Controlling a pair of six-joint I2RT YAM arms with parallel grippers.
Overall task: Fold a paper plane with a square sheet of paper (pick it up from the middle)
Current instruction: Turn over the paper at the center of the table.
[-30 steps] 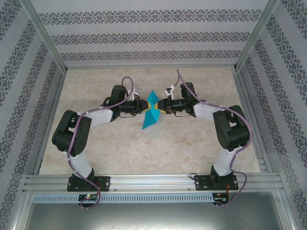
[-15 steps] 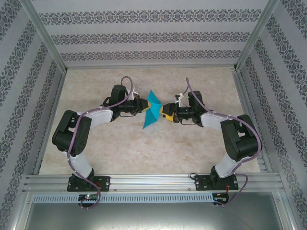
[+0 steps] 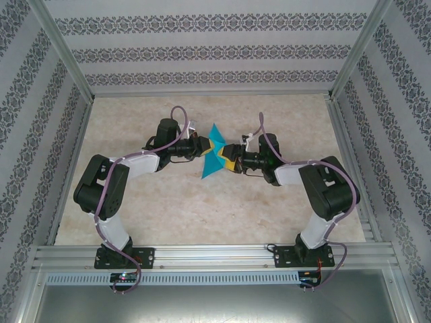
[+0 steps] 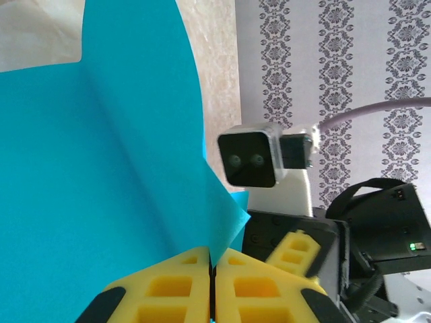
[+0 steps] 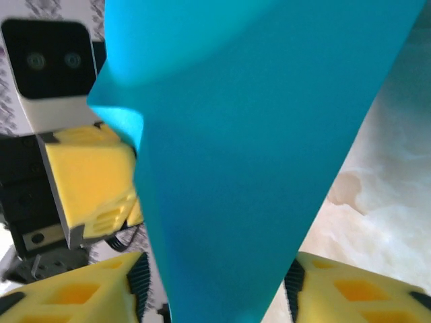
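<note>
Left gripper (image 3: 201,149) is clamped shut on the sheet of paper (image 3: 213,156); in its wrist view the two yellow fingers (image 4: 178,286) press flat together with the teal edge nipped in the seam. The sheet is partly folded, a crease runs up its face, and it hangs in the air between the two arms, above the far middle of the worktop (image 3: 202,215) and not resting on it.

What has changed is on the other side. A second ago the right gripper (image 3: 231,160) had already let go of the paper; half a second ago it had backed away toward its own side, jaws spread. Now it is in again at the sheet's right edge. From its wrist view I see the paper running down between its fingers (image 5: 74,296), one on each side with a little space left, so I read it as open around the sheet, not yet biting.

I take this as a re-grip: the left holds the work steady while the right finds a fresh hold for the next fold. With thin paper held at one point, a skewed close could crumple it.
</note>
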